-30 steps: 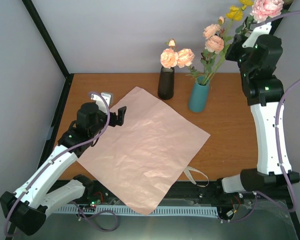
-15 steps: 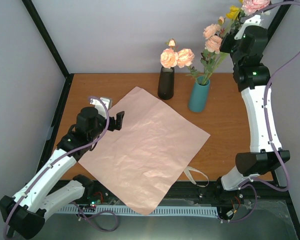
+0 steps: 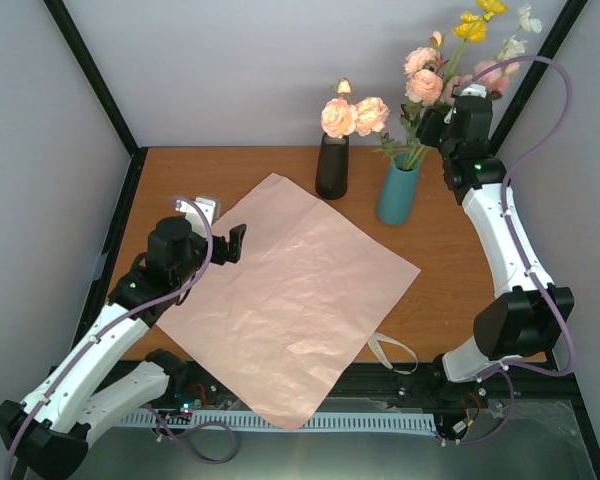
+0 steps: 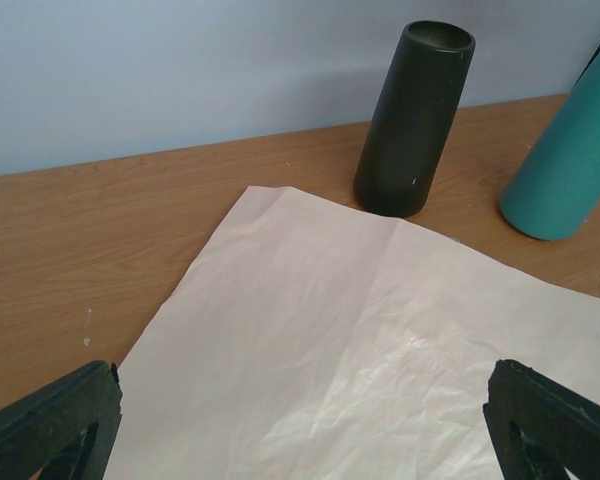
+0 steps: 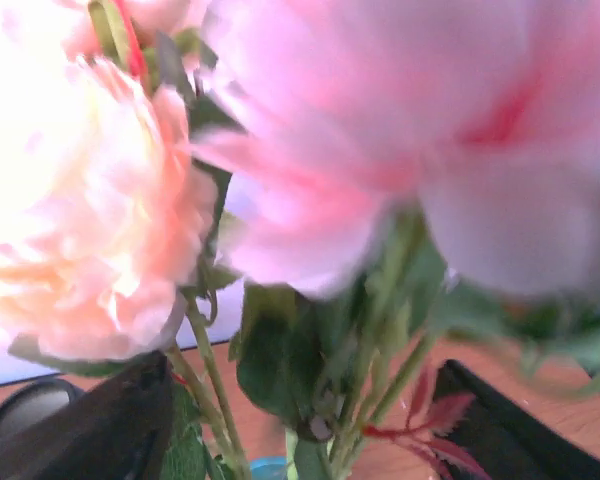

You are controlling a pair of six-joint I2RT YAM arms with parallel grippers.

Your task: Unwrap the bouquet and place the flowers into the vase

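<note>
The pink paper sheet (image 3: pixel 290 285) of the bouquet lies flat and unwrapped on the table, and its beige ribbon (image 3: pixel 392 350) lies at the near edge. The flowers (image 3: pixel 430 80), pink roses with yellow and white blossoms, stand in the teal vase (image 3: pixel 398 190). Two more roses (image 3: pixel 353 115) stand in the black vase (image 3: pixel 331 165). My right gripper (image 3: pixel 435 128) is up among the teal vase's flowers. In the right wrist view its jaws (image 5: pixel 300 420) are apart, with green stems (image 5: pixel 375 400) between them. My left gripper (image 3: pixel 235 242) hovers open over the paper's upper-left edge (image 4: pixel 300 430).
The two vases (image 4: pixel 412 120) (image 4: pixel 570 150) stand side by side at the back of the wooden table (image 3: pixel 460 260), near the rear wall. A black frame post (image 3: pixel 90 75) runs along the left side. The right arm (image 3: pixel 505 250) arches over the table's right side.
My right arm came down and left from the top corner, bringing pink roses with white blossoms to the teal vase, and its jaws opened. The left arm barely shifted.
</note>
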